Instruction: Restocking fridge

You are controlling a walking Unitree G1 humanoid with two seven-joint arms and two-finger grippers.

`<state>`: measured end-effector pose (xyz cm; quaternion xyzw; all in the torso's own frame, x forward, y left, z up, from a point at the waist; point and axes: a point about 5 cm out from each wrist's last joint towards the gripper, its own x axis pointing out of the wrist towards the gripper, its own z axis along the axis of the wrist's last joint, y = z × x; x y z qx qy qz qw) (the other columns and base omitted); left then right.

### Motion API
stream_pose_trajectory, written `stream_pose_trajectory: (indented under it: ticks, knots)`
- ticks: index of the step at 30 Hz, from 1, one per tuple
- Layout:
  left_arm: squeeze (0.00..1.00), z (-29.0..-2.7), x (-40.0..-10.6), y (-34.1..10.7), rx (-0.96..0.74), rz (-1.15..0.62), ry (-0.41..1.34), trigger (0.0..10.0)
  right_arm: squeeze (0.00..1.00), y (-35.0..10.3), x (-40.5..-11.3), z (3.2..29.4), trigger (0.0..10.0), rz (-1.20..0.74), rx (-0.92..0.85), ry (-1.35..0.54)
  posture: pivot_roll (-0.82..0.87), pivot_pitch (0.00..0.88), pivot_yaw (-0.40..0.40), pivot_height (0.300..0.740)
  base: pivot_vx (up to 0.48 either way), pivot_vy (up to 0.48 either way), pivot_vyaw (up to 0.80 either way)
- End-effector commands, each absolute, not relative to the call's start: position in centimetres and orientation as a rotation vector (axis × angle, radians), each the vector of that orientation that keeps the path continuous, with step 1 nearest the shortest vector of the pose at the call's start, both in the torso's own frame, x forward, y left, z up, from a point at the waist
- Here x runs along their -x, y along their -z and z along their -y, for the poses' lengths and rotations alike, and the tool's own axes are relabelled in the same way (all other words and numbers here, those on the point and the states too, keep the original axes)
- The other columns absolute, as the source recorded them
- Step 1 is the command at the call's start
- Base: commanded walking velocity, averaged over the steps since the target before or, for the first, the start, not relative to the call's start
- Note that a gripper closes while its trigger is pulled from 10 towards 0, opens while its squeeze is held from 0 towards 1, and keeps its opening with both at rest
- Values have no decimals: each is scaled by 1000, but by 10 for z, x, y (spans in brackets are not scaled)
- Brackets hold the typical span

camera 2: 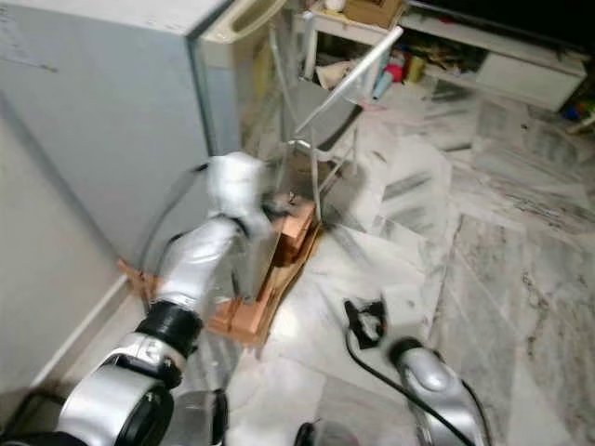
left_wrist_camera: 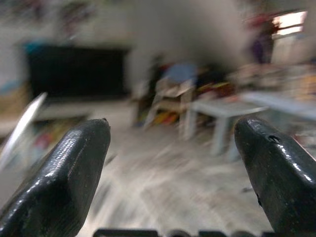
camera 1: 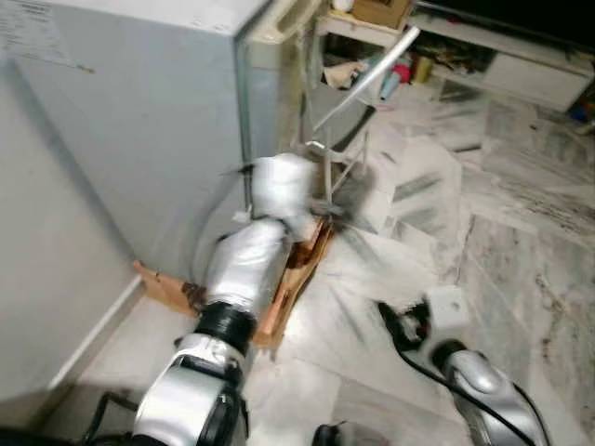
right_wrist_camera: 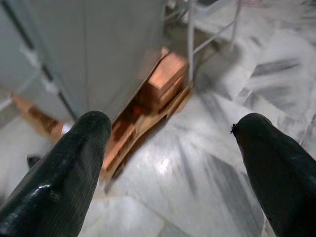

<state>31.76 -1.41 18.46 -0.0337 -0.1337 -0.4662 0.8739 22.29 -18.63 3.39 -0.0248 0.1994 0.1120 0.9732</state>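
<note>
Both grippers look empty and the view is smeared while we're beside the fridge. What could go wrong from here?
The raised left arm is close to the metal chair beside the fridge and might snag its frame. The brown wooden stand under the fridge could catch a foot. Motion blur makes distances hard to judge.

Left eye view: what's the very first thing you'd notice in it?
The robot's silver left arm stands out, raised in the middle of the picture beside the big grey fridge. A brown wooden stand sits on the marble floor at the fridge's foot, next to a metal-framed chair. Lower right, the right tool hangs open above the floor.
</note>
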Motion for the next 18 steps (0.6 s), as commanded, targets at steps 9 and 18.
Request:
stream_pose_trajectory:
  ticks: [9,18]
  knots:
    - [0,-77,-354,-168,88,198,531,10000,0,-25,-214,197,10000,-447,43,-195,-25,58,-68,740,0,0,0]
    - [0,-139,-348,-128,9,97,224,10000,0,-24,-216,196,10000,-447,46,-209,-23,62,-75,740,0,0,0]
